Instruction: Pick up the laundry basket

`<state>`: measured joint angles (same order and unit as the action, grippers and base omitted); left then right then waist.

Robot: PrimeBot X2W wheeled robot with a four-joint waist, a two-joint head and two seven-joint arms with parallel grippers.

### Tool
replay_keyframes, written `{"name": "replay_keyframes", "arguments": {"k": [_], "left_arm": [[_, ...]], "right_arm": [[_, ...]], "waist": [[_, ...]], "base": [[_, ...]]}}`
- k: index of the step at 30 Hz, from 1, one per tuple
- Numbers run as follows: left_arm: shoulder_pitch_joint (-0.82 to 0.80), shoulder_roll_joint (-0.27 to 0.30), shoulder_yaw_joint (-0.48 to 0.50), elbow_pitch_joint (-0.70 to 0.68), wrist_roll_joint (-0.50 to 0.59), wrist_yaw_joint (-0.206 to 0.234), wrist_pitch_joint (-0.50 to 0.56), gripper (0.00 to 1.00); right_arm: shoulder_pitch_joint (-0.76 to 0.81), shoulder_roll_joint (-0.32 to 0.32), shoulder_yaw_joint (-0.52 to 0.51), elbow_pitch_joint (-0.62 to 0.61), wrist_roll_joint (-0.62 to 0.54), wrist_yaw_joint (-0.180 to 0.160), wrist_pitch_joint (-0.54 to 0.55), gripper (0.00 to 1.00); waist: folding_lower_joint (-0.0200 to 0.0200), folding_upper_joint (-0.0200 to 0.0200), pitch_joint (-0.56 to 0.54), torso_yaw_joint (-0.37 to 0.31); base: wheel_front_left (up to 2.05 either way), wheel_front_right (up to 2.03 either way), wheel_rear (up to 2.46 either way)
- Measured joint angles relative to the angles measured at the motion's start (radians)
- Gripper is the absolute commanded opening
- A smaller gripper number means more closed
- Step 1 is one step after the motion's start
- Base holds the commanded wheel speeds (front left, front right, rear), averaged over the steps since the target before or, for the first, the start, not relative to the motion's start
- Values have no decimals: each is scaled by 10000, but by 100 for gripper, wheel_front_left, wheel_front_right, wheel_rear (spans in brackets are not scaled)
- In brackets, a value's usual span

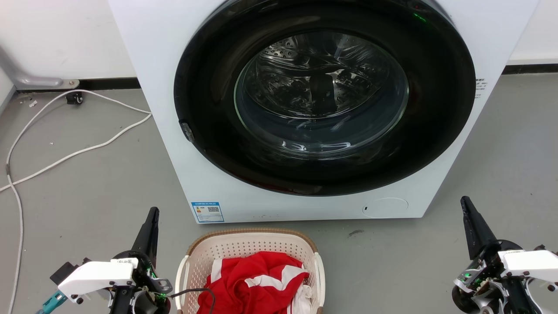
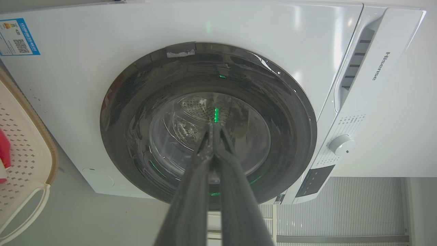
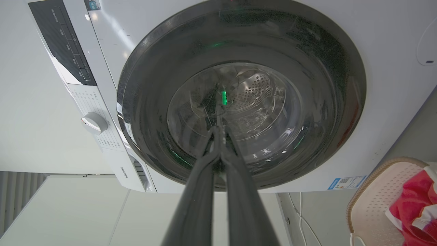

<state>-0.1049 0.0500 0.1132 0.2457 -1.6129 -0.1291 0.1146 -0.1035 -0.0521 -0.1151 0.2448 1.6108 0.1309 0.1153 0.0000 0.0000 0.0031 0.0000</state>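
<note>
Cream perforated laundry basket [image 1: 198, 257], brown rim, holds red-and-white cloth [image 1: 253, 283]

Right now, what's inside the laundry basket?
A bunched red garment with white stripes lies in the laundry basket, with a bit of white cloth at its edge. The pile covers the basket's bottom, so anything underneath is hidden.

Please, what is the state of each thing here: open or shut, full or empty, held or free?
washer door: shut.
laundry basket: standing on the floor, not held, with a red-and-white cloth inside.
left claw: shut, empty.
right claw: shut, empty.
white cable: lying loose on the floor.
</note>
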Motion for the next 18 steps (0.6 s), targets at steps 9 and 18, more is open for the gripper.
{"name": "replay_keyframes", "arguments": {"k": [9, 18], "left_arm": [[0, 0, 0, 0, 0, 0, 0, 0], [0, 0, 0, 0, 0, 0, 0, 0]], "right_arm": [[0, 0, 0, 0, 0, 0, 0, 0], [0, 0, 0, 0, 0, 0, 0, 0]], "waist": [[0, 0, 0, 0], [0, 0, 0, 0]], "base": [[0, 0, 0], [0, 0, 0]]}}
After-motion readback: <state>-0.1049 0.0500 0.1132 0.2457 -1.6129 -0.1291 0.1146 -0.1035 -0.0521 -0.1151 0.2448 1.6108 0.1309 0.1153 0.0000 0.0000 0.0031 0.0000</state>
